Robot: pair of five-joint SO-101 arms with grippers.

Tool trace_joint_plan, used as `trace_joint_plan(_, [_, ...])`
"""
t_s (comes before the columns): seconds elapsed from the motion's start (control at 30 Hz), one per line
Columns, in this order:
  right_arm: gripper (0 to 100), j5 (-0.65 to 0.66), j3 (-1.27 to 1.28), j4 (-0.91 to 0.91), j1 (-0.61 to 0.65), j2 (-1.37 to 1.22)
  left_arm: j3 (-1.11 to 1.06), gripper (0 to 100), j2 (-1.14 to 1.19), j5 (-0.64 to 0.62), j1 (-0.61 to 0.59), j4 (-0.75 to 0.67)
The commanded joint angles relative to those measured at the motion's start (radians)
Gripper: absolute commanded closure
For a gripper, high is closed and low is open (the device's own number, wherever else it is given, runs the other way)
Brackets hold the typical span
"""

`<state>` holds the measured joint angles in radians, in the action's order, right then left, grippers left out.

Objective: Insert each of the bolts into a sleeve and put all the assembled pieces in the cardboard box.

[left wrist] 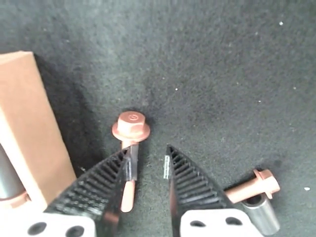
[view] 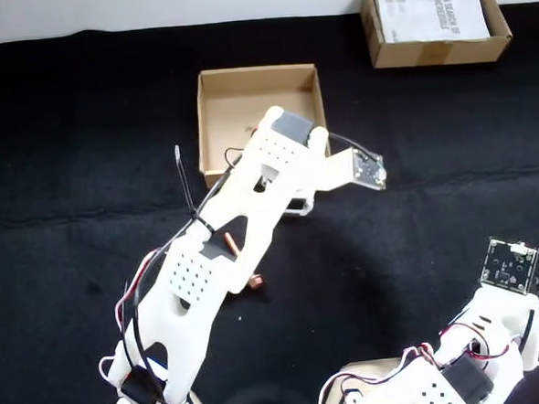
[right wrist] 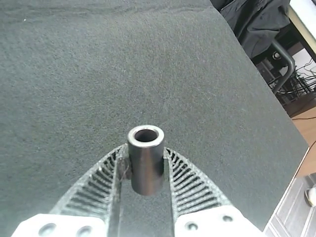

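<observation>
The left gripper (left wrist: 148,150) holds nothing, its ribbed black fingers (left wrist: 106,180) spread in a moderate gap. A copper-coloured metal bolt with a flanged hex head (left wrist: 131,127) lies flat on the black felt table cover (left wrist: 222,74), its shank along one finger's inner edge and its head just past the tips. The right gripper (right wrist: 145,150) is closed on a dark grey steel tubular sleeve (right wrist: 145,170), gripped by its lower wall with the bore open toward the camera. Both parts look rigid, small and smooth, so likely to roll or slip. The bolt seems best pinched across the shank just under the head, leaving its tip free for the bore. Farther out, a second copper bolt (left wrist: 254,185) lies just beside a second grey sleeve (left wrist: 261,215), and the open brown cardboard box (left wrist: 24,123) stands near the left gripper.
</observation>
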<state>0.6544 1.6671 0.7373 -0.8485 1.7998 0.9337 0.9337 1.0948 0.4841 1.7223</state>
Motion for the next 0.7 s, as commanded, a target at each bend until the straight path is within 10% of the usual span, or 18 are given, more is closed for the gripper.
trace_joint_plan(0.0, [99.1,0.055,0.111,-0.039,0.01,0.019,0.002,89,-0.05,0.008,-0.025,-0.052])
trace_joint_plan(0.67, [99.1,0.037,0.125,-0.088,0.045,0.036,0.085,99,0.124,-0.02,-0.021,-0.081])
